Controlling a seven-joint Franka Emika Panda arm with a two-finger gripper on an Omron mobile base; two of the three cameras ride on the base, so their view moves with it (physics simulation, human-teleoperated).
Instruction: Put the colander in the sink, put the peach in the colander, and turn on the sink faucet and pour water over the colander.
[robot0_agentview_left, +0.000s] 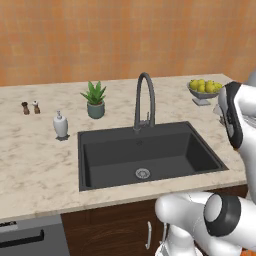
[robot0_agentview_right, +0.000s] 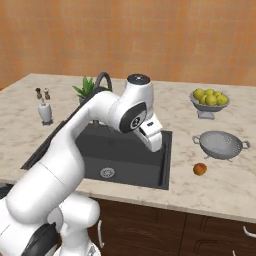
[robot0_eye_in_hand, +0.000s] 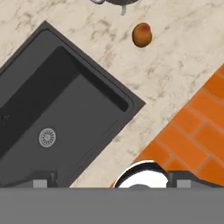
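The colander (robot0_agentview_right: 221, 144) sat upright on the marble counter (robot0_agentview_right: 210, 185) to the right of the sink (robot0_agentview_right: 120, 160), in front of the footed fruit bowl (robot0_agentview_right: 209, 102); the peach (robot0_agentview_right: 200, 169) lay on the counter just in front of the colander and apart from it, between it and the counter's front edge. The gripper (robot0_agentview_right: 152, 139) hung over the sink's right rim, holding nothing; its fingers stood apart; the sink faucet (robot0_agentview_left: 144, 100) rose behind the bare basin.
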